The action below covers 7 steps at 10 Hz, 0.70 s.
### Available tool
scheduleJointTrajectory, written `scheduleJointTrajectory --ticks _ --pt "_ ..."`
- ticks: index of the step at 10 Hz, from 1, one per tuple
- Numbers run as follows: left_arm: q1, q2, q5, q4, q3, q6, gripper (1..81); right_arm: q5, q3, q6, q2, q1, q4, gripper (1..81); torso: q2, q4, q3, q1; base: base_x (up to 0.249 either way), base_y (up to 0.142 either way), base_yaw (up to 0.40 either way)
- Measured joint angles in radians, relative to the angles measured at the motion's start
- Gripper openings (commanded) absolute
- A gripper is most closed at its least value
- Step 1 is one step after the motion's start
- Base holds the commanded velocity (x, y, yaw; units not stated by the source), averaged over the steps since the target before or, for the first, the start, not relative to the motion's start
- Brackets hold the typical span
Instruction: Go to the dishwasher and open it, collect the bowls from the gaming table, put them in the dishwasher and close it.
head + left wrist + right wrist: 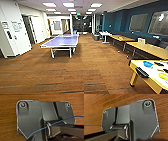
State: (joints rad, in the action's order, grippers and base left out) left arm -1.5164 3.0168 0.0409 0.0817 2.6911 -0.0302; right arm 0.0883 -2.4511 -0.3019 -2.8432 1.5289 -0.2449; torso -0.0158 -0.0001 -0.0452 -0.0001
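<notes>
The gaming table (144, 75), white on top with a yellowish edge, stands at the lower right of the head view. On it rest a blue bowl (147, 64) and, nearer the picture's right edge, a yellow-green bowl (163, 75). Flat black items (141, 72) lie beside them. The dishwasher is out of view. In both wrist views the robot's dark plate hangs over the wooden floor (7, 119) (94, 109), with nothing held in sight.
A blue table-tennis table (62, 40) stands ahead in the middle of the room. Yellow wood-topped tables (150, 48) line the dark blue right wall. White walls and doors (12, 32) run along the left. Wooden floor (82, 72) stretches between them.
</notes>
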Motion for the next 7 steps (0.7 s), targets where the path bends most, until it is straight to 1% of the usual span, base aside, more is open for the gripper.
scheduleJointTrajectory --ticks 3,4,6,7 --pt "0.0 0.0 0.0 0.0 0.0 0.0 81.1 0.0 0.0 0.0 -0.001 0.0 0.0 81.1 0.0 0.0 0.0 0.0 0.241 0.0 0.0" --pt "0.0 0.001 0.0 0.0 0.0 0.0 81.1 0.0 -0.002 0.0 -0.003 -0.001 0.0 81.1 0.0 0.0 0.0 0.0 0.191 0.0 0.0" --pt "0.018 0.003 0.005 0.0 0.0 0.0 81.1 0.005 -0.006 0.0 -0.002 -0.024 0.0 81.1 0.001 0.0 -0.001 0.003 0.094 0.0 0.0" --pt "0.011 0.003 0.009 0.0 0.0 0.0 81.1 0.014 -0.006 0.0 -0.003 -0.022 0.0 81.1 0.0 0.0 0.0 0.001 0.0 0.0 0.0"
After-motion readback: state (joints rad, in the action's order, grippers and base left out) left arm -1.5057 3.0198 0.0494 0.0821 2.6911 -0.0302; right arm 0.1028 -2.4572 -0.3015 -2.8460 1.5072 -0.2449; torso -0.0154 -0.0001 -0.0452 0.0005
